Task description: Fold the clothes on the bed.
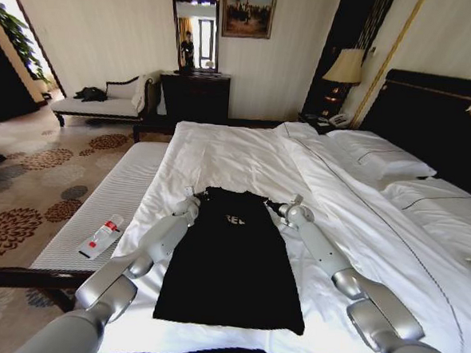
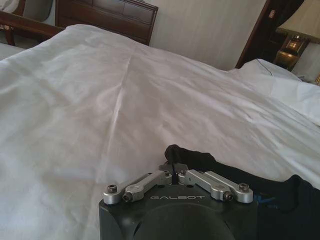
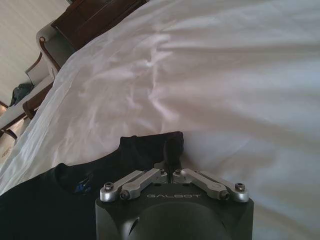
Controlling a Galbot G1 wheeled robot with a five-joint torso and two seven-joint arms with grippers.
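Black fabric lies flat along the white bed (image 1: 245,149): the T-shirt (image 1: 230,264) is laid out lengthwise near the robot's end of the mattress, sleeves tucked in so that it forms a long dark panel, its hem toward the robot and its collar toward the far side, with part of the white lettering showing across the chest. Both arms reach forward over the sheet to the collar end. The left end effector (image 1: 190,202) sits at the shirt's left shoulder corner; in the left wrist view its fingers (image 2: 172,167) are pressed together on a small raised fold of the black cloth (image 2: 280,200), pinching it just above the sheet. The right end effector (image 1: 289,208) is at the opposite shoulder corner, and the right wrist view shows it (image 3: 170,167) closed in the same way on the edge of the shirt (image 3: 65,195), a tuft of fabric standing up between the tips. The two pinch points lie roughly level with each other on either side of the neckline. White pillows (image 1: 381,157) rest against the dark headboard (image 1: 438,125) on the robot's right. On the left, a pale ribbed bench (image 1: 105,208) stands alongside the bed, with a small bottle (image 1: 102,235) lying on it.
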